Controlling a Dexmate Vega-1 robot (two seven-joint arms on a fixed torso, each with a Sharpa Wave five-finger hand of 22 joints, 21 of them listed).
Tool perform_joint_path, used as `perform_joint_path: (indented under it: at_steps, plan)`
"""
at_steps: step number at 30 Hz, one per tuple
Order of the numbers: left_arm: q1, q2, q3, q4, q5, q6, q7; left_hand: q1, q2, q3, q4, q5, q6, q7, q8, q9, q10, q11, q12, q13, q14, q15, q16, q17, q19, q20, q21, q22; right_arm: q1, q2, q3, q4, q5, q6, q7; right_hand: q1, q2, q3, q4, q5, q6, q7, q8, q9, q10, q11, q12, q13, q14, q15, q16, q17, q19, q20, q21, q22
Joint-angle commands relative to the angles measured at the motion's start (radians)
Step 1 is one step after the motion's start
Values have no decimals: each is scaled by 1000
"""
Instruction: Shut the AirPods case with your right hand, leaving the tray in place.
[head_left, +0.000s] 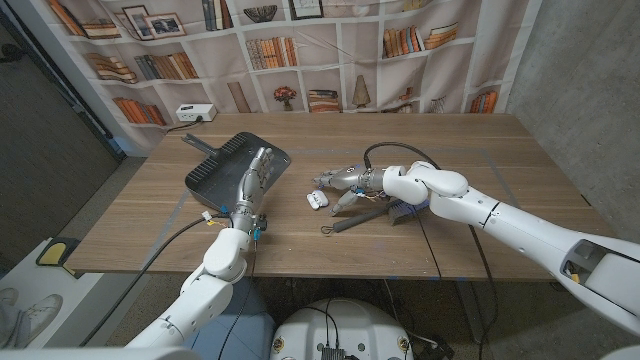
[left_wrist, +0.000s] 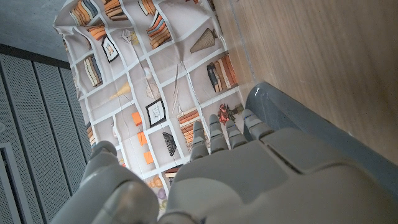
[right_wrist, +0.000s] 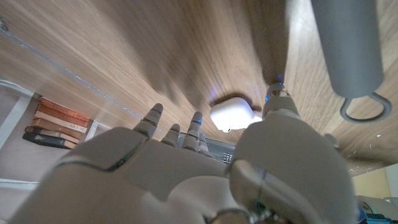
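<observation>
The small white AirPods case (head_left: 317, 199) lies on the wooden table just right of the dark grey tray (head_left: 222, 170); its lid seems to stand up, showing as two white parts. My right hand (head_left: 345, 180) reaches in from the right, fingers spread, with the fingertips just above and beside the case. In the right wrist view the case (right_wrist: 235, 115) sits on the wood just beyond my spread right hand (right_wrist: 205, 168), between the fingers and the thumb. My left hand (head_left: 255, 175) is stretched out, fingers straight, over the tray's right rim (left_wrist: 298, 118) and holds nothing.
A grey utensil with a wire loop (head_left: 345, 220) lies under my right forearm, its handle (right_wrist: 348, 50) close to the case. A blue item (head_left: 405, 208) and a black cable (head_left: 400, 150) lie by the right wrist. A power strip (head_left: 195, 113) sits at the far left edge.
</observation>
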Motion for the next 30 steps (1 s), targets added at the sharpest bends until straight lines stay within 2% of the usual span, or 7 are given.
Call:
perform_joint_path:
  at_steps: [1, 2, 9, 15, 21, 30]
  plan:
    - [3, -4, 2, 13, -12, -9, -12, 13, 1, -4, 4, 5, -2, -2, 3, 2, 6, 3, 8, 4, 8, 0, 3, 3, 3, -2, -2, 2, -17, 6, 5, 21, 8, 8, -57, 12, 0, 4, -7, 5, -194, -13, 9, 1, 10, -1, 9, 3, 8, -35, 12, 2, 13, 1, 6, 0]
    - [3, -4, 2, 13, -13, -8, -12, 13, 1, -5, 4, 5, -3, -3, 3, 2, 7, 2, 8, 4, 8, 0, 3, 4, 3, -1, -2, 2, -18, 6, 5, 23, 10, 10, -62, 17, 2, 4, -6, 5, -189, -13, 8, 0, 55, -4, 33, 9, 14, -38, 9, 2, 20, -2, 4, 0]
    - [7, -2, 0, 17, -18, -14, -17, 13, 2, -6, 5, 6, -2, -2, 3, 2, 8, 2, 9, 4, 8, -1, 3, 4, 1, -2, -2, 2, -27, 11, 7, 36, 18, 8, -94, 27, 3, 4, -7, 6, -164, -20, 12, 0, 86, -6, 56, 17, 39, -45, 12, 1, 43, -4, 7, 0]
    - [12, 3, -3, 16, -24, -13, -22, 14, 3, -7, 6, 6, -3, -1, 3, 2, 10, 1, 9, 4, 8, 0, 3, 4, 0, -3, -2, 2, -29, 12, 6, 41, 22, 8, -106, 31, 12, 7, -5, 6, -151, -26, 13, 0, 97, -13, 66, 21, 50, -54, 12, 2, 51, -12, 7, 0]
    - [20, 5, -5, 13, -13, -22, -16, 15, 2, -9, 6, 6, -11, -3, 0, 2, 6, 2, 7, 4, 4, 0, 1, 4, -1, -2, -3, 2, -36, 10, 8, 39, 25, 5, -121, 41, 42, 19, 0, 6, -145, -36, 12, -1, 100, -22, 75, 26, 54, -61, 10, 3, 54, -24, 4, 0]
    - [37, 3, -8, 6, -12, -31, -9, 21, 4, -9, 5, 7, -14, -4, 0, 2, 5, 1, 7, 4, 2, -1, 0, 3, -1, -3, -3, 2, -39, 10, 4, 42, 22, 7, -132, 67, 49, 27, -11, 5, -139, -35, 10, -1, 101, -24, 83, 31, 58, -63, 6, 2, 59, -25, 2, 0]
